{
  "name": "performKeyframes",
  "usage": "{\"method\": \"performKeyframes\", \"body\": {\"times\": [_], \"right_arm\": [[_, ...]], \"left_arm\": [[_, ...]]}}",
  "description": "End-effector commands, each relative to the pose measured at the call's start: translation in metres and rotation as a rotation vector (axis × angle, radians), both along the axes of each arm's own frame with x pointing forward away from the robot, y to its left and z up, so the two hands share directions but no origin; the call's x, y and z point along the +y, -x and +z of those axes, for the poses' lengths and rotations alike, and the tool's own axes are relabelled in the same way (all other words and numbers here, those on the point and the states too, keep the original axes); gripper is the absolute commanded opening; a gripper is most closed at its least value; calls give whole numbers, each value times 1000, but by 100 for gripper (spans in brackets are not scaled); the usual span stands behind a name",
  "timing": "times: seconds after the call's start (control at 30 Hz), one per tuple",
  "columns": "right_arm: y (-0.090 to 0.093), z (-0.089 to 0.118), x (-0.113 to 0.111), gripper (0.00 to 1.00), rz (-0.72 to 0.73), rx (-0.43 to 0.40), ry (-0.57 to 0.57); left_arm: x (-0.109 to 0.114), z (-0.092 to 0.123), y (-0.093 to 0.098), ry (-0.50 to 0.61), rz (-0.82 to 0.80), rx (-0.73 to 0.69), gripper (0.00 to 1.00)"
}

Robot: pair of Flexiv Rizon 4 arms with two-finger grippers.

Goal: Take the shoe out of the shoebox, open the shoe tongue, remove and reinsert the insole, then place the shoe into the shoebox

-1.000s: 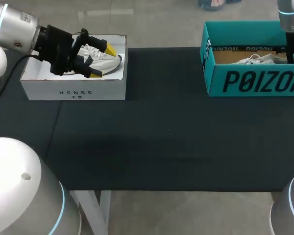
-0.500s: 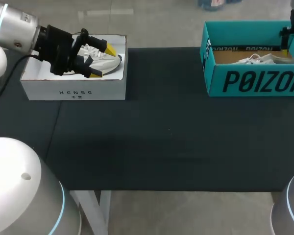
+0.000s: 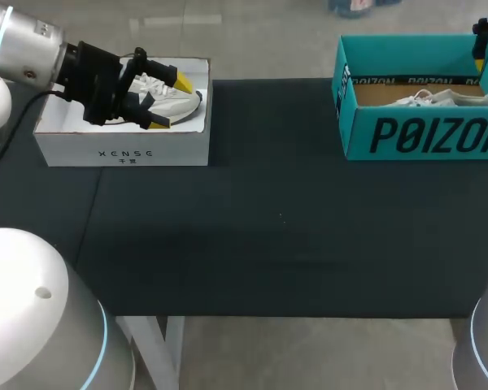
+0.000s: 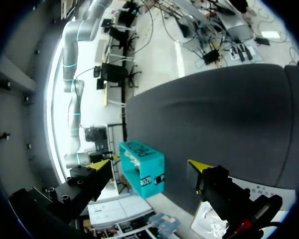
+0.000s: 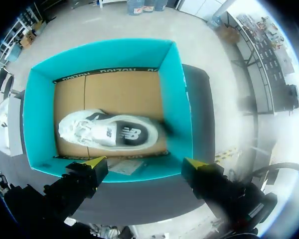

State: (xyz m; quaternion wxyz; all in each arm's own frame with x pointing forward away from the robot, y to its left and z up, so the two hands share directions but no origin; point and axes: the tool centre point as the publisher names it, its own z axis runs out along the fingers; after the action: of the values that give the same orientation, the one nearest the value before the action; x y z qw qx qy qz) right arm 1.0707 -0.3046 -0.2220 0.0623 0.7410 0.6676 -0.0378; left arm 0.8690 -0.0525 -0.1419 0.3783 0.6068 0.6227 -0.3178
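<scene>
Sneaker lies on side inside teal shoebox, free. Right gripper hangs above box, fingers spread, empty (drawing back up after releasing the shoe). Left gripper parked over white box with second shoe, fingers splayed, out of the way.

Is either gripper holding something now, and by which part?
Nothing is held. The left gripper and the right gripper have open, empty jaws; the white shoe lies free in the teal shoebox.
</scene>
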Motion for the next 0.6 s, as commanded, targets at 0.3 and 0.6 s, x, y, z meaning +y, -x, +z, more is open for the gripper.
{"method": "performKeyframes", "body": {"times": [0.3, 0.6], "right_arm": [[17, 4, -1, 100, -55, -7, -43], [86, 23, -4, 100, -118, -76, -66]], "left_arm": [[-1, 0, 1, -2, 2, -1, 100], [-1, 0, 1, -2, 2, -1, 100]]}}
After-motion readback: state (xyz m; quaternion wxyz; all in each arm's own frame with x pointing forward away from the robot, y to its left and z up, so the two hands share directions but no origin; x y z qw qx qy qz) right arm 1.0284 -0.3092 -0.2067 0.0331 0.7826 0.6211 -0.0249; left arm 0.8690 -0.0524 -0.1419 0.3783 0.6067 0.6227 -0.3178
